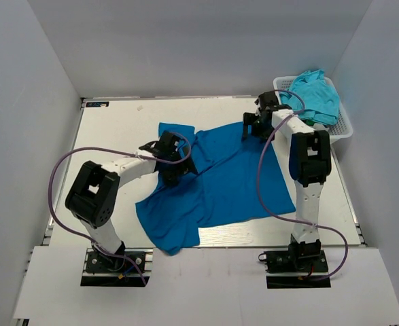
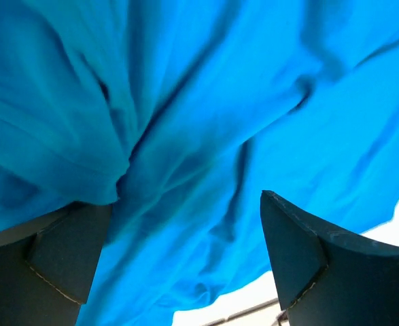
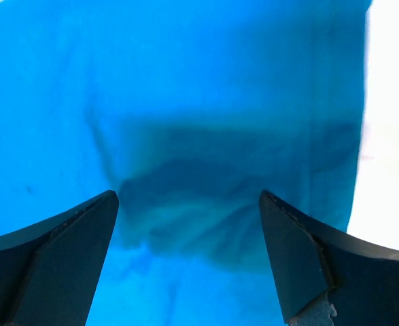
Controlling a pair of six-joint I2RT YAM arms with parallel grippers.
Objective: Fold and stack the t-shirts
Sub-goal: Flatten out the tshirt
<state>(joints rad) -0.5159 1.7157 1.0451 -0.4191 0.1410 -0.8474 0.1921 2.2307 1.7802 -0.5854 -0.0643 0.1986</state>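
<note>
The royal blue t-shirt (image 1: pixel 233 176) lay rumpled and unfolded on the table (image 1: pixel 117 129), just beside the white basket (image 1: pixel 345 130) on its left-arm side. The turquoise t-shirts (image 1: pixel 318 95) were heaped inside that basket, probably waiting their turn. The right gripper (image 1: pixel 252 129) hung wide open and empty over the shirt's corner nearest the basket. The left gripper (image 1: pixel 175 164), equally wide and empty, hovered over creased cloth on the side farthest from the basket. This likely let each arm take one side for flattening.

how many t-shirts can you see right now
2. A royal blue t-shirt lies spread across the middle of the table. A turquoise bundle sits in the white basket at the far right corner. That bundle may hide more shirts.
</note>
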